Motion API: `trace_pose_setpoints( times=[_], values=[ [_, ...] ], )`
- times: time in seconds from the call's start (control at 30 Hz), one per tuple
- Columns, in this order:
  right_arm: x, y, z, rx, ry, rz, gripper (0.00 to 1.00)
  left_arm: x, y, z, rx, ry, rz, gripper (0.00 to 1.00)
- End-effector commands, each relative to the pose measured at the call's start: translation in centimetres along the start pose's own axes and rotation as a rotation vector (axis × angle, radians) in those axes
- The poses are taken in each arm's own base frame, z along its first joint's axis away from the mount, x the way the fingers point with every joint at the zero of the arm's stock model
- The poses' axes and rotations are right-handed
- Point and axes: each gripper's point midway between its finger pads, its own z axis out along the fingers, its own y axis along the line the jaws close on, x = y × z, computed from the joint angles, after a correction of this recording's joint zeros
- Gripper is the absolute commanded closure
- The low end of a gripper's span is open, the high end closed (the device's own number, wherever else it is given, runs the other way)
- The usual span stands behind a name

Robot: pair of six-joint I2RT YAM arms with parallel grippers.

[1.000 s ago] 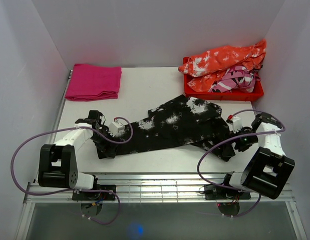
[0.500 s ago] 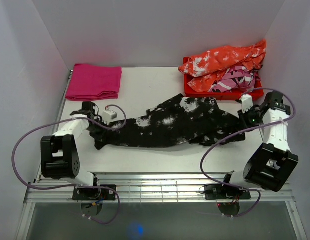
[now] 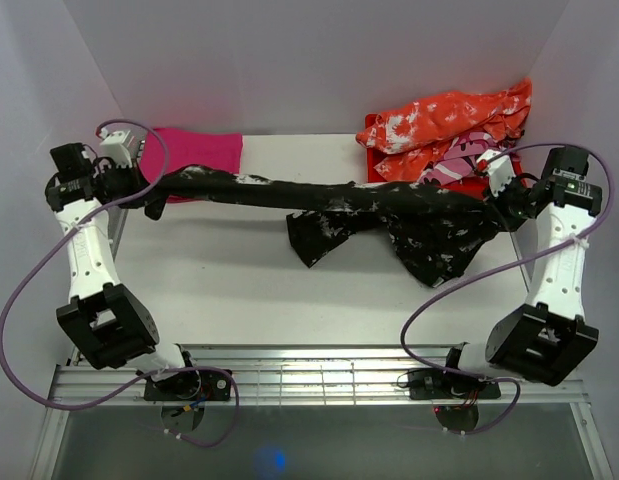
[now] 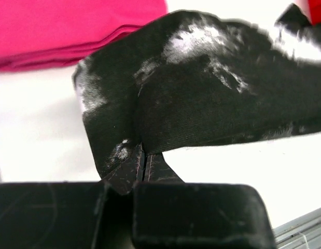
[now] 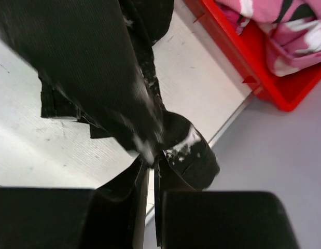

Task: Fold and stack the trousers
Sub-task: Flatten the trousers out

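Early in the task. Holding trousers (image 3: 389, 205) lifted over table (image 3: 239, 300), stretched lengthwise between left gripper (image 4: 143, 158), clamped on one end near cloth (image 3: 194, 150), and right gripper (image 5: 152, 164), clamped on the other end beside bin (image 3: 373, 150), with loose fabric sagging mid-span. No fold made yet; left to do: laying flat, folding, stacking.
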Motion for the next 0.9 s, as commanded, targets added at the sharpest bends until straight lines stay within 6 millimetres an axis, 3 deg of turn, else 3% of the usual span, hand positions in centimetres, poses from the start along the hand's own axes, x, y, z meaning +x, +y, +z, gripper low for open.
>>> trace_pose_setpoints(
  times=[0.0,0.03,0.07,0.13,0.17,0.2,0.27,0.37,0.43,0.5,0.53,0.57,0.7,0.73,0.77,0.83,0.87],
  values=[
    [0.9,-2.6,-5.4,0.223,0.096,-0.248,0.92,-0.9,5.9,-5.9,-0.28,-0.098,-0.025,1.0],
    [0.9,-2.0,-5.9,0.232,0.094,-0.283,0.92,-0.5,6.7,-7.3,-0.313,-0.119,-0.035,1.0],
    [0.4,-1.1,-7.6,0.276,0.08,-0.337,0.92,-0.2,6.2,-8.5,-0.334,-0.141,-0.021,1.0],
    [1.0,0.9,-7.6,0.26,0.076,-0.423,0.92,0.3,6.7,-10.6,-0.38,-0.171,0.002,1.0],
    [0.5,2.1,-8.9,0.294,0.06,-0.472,0.92,0.4,6.4,-11.3,-0.39,-0.18,0.019,1.0],
    [0.8,3.0,-8.7,0.276,0.054,-0.515,0.92,0.6,5.7,-12.2,-0.405,-0.197,0.04,1.0],
    [0.5,4.2,-9.5,0.297,0.038,-0.553,0.92,0.9,4.8,-12.6,-0.389,-0.198,0.087,1.0],
    [0.7,3.3,-8.4,0.286,0.033,-0.531,0.92,1.8,3.8,-11.7,-0.324,-0.178,0.09,1.0],
    [0.6,2.0,-7.5,0.279,0.029,-0.472,0.92,2.2,4.4,-9.9,-0.285,-0.14,0.036,1.0],
    [0.3,-0.5,-5.5,0.251,0.018,-0.414,0.92,1.7,4.5,-8.0,-0.238,-0.119,0.018,1.0],
    [-0.7,-1.8,-5.6,0.271,-0.001,-0.373,0.92,1.3,4.3,-5.8,-0.194,-0.097,0.016,1.0],
    [-0.5,-3.1,-3.6,0.235,0.008,-0.326,0.92,0.8,4.1,-4.6,-0.182,-0.096,-0.001,1.0],
    [-3.8,-8.3,0.0,0.281,0.007,-0.287,0.92,-2.5,4.0,2.1,-0.211,-0.089,0.064,1.0],
    [-4.4,-9.2,0.8,0.291,0.005,-0.275,0.92,-4.7,3.2,3.3,-0.197,-0.114,0.085,1.0],
    [-5.0,-10.6,2.4,0.292,0.006,-0.247,0.92,-3.8,4.5,6.3,-0.19,-0.063,0.044,1.0],
    [-6.4,-11.6,4.2,0.295,0.007,-0.242,0.92,-4.4,5.8,8.9,-0.207,-0.039,-0.021,1.0],
    [-6.9,-12.7,5.7,0.297,0.012,-0.232,0.92,-5.1,7.3,11.1,-0.214,-0.026,-0.046,1.0]
  ],
)
